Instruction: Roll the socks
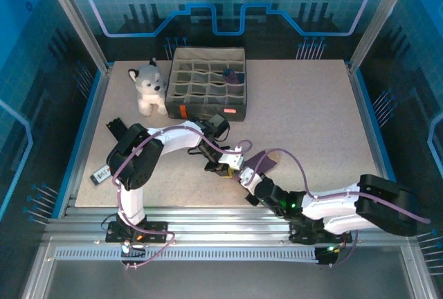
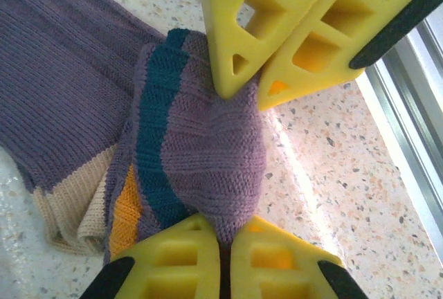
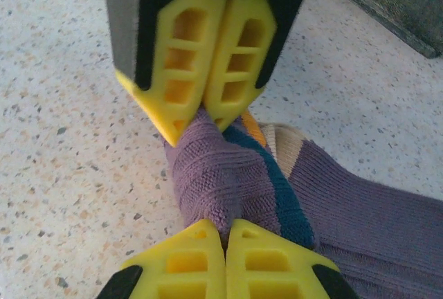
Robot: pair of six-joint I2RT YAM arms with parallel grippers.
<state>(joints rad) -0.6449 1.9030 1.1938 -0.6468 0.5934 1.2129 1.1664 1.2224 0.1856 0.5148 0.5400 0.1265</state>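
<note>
Socks (image 2: 208, 153) are lying on the table (image 1: 311, 119) near its front edge, rolled end pointing left, legs trailing right. Left gripper (image 2: 223, 233) and right gripper (image 3: 225, 233) are both pinching that rolled end from opposite sides.

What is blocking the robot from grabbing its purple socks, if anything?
Nothing visible is. The left end effector and the right end effector are each shut directly on the bunched socks, gripping them from opposite ends with no other thing between.
</note>
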